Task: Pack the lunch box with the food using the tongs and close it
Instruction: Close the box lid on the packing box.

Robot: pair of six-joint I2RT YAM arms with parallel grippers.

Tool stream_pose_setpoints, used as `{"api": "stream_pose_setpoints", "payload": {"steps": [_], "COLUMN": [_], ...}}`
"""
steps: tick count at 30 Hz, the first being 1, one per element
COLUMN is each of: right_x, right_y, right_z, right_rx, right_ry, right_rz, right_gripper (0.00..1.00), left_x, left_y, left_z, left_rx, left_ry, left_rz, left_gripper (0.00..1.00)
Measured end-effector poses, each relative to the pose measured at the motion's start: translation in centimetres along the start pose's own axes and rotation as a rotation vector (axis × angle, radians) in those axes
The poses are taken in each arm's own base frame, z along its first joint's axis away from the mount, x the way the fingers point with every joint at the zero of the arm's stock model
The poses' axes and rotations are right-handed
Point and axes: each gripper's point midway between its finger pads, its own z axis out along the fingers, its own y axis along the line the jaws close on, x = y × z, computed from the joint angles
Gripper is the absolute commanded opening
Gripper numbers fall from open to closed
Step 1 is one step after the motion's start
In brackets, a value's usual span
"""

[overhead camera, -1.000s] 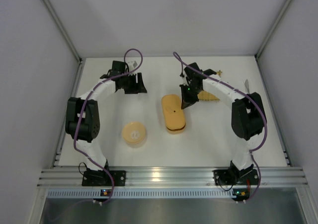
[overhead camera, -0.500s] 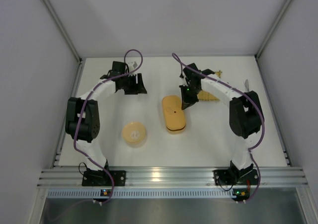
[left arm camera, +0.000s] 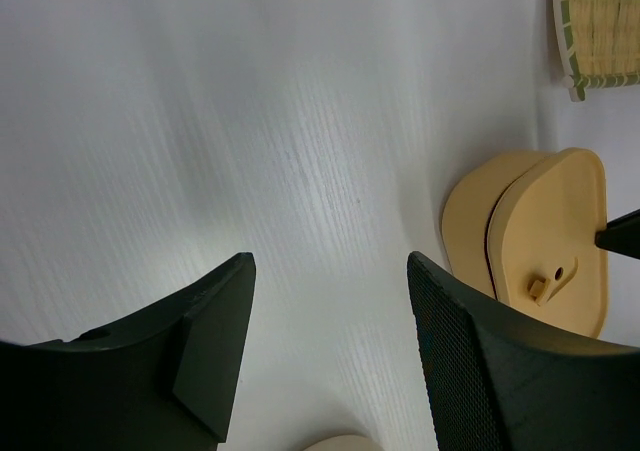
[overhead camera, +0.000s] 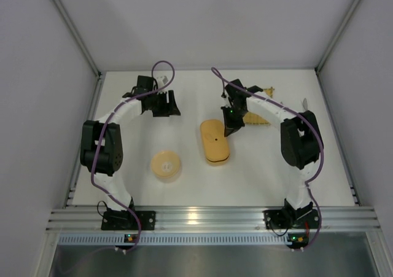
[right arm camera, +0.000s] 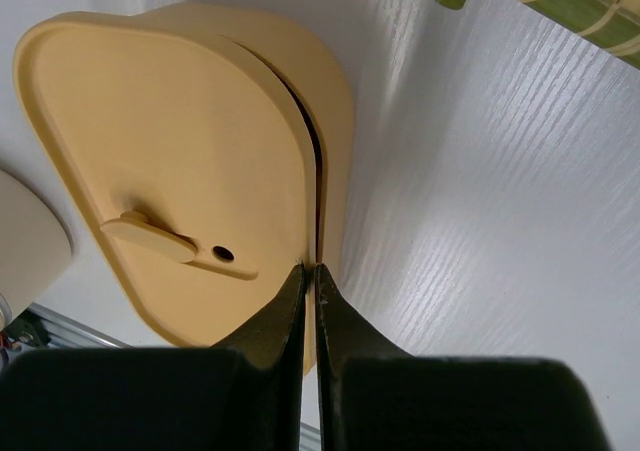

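Lunch box: the lunch box [overhead camera: 214, 140] lies lengthwise at the middle of the surface [overhead camera: 258, 172], with its lid [right arm camera: 150, 151] resting on top.
Right jaws: together, with the fingertips [right arm camera: 290, 311] pressed against each other and nothing clamped between them.
Box relative to right jaws: the closed tips sit right at the seam where the lid meets the box wall, on the box's far-right side. Touching or a hair short of it, I cannot tell.
Left jaws: apart, the 2 fingers [left arm camera: 210, 341] spread over bare surface with nothing between them.
Box relative to left jaws: well apart, off to their right, outside the gap.
Round tan container: the round tan container [overhead camera: 166, 165] stands on the near-left side of the box, clear of it.
Bamboo mat: the bamboo mat [overhead camera: 259, 118] lies to the right of the box, partly under the right arm.
Both wrist views: a dark slit along the seam, plus a small tab and 1 hole on the lid.
Top view only: both arms at once, with the container, box and mat laid out from left to right.
Left wrist view only: the box seen from its far end, the lid edge set slightly off the wall below.
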Motion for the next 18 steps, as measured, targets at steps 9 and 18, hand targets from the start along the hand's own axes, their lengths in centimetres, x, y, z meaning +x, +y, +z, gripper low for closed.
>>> {"api": "stream_pose_setpoints", "payload": {"steps": [9,18], "right_x": [0.19,0.20], "right_y": [-0.03,0.00], "right_z": [0.42,0.42], "right_rx": [0.003,0.002], "right_ry": [0.012,0.012], "right_rz": [-0.001,-0.002], "right_gripper": [0.00,0.05], "left_x": [0.00,0.52], "left_y": [0.02,0.16], "left_z": [-0.01,0.08], "left_rx": [0.000,0.004], "left_ry": [0.000,0.011], "left_rz": [0.002,0.019], "left_gripper": [0.68,0.68]}}
